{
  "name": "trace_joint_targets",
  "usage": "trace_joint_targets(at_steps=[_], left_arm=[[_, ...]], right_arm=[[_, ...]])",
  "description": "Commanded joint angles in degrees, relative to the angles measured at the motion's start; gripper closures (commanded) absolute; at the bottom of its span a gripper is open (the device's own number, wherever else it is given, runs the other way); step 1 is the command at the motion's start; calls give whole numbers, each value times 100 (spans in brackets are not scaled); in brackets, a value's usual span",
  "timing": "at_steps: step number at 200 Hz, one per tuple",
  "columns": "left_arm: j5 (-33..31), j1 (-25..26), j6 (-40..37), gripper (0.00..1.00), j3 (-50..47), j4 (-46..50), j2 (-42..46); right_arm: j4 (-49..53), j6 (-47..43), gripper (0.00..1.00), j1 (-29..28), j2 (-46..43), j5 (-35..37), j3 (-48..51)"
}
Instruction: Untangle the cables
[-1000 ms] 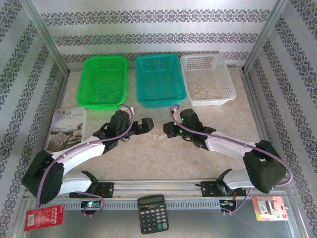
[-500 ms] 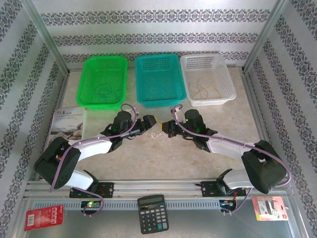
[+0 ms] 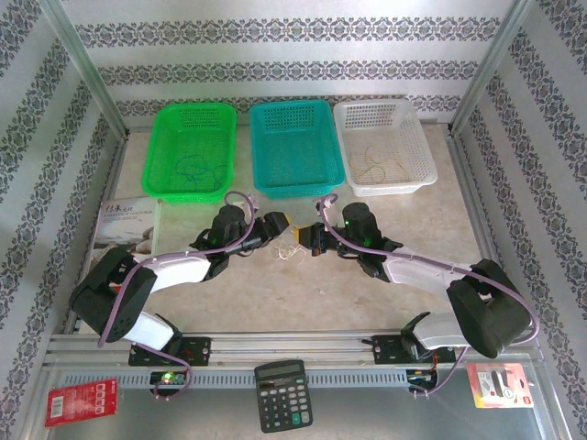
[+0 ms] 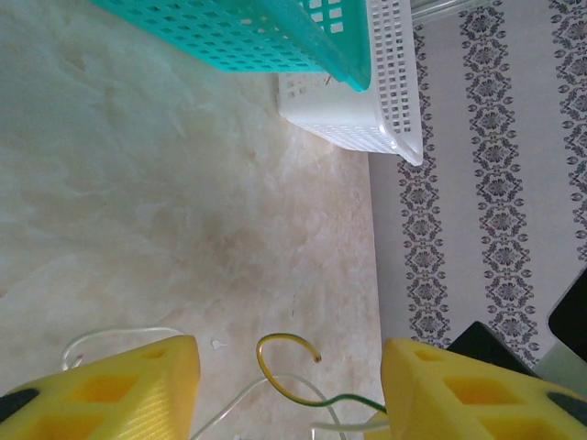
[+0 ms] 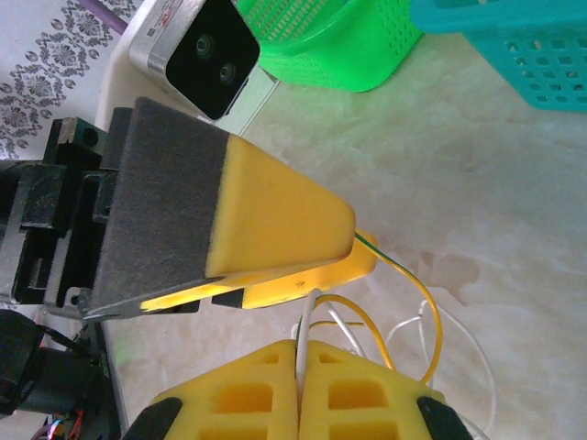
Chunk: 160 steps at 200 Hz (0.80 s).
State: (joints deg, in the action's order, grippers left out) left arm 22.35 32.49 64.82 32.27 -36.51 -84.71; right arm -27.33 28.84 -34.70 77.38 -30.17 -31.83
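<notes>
Around the middle of the tabletop (image 3: 275,293), about halfway between its left and right edges and just on the near side of the teal basket (image 3: 298,183): the cables (image 3: 292,247), a small curly clump of yellow, pale and greenish strands. Pinched from the right-edge side by the right end effector (image 5: 300,353), pressed together on a pale strand. Flanked on the other side by the left end effector (image 4: 289,348), fingers spread, with a yellow-green loop between them, not squeezed. Resting on the tabletop or raised off it: cannot tell.
</notes>
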Motion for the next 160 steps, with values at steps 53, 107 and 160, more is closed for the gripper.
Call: trace_joint_targets(at_steps=[53,107,160], left_arm=[[-193,-93,2,61,197,-345,-139],[-205,-114,13,67,157,-453,-223],[-196,-145,-5,84,165,-506,-259]], right_arm=[[-281,61,100,-8,-136,-242,70],[-286,65,100,-50,-95,-288,54],[-281,54,100,-85,-26,-358,37]])
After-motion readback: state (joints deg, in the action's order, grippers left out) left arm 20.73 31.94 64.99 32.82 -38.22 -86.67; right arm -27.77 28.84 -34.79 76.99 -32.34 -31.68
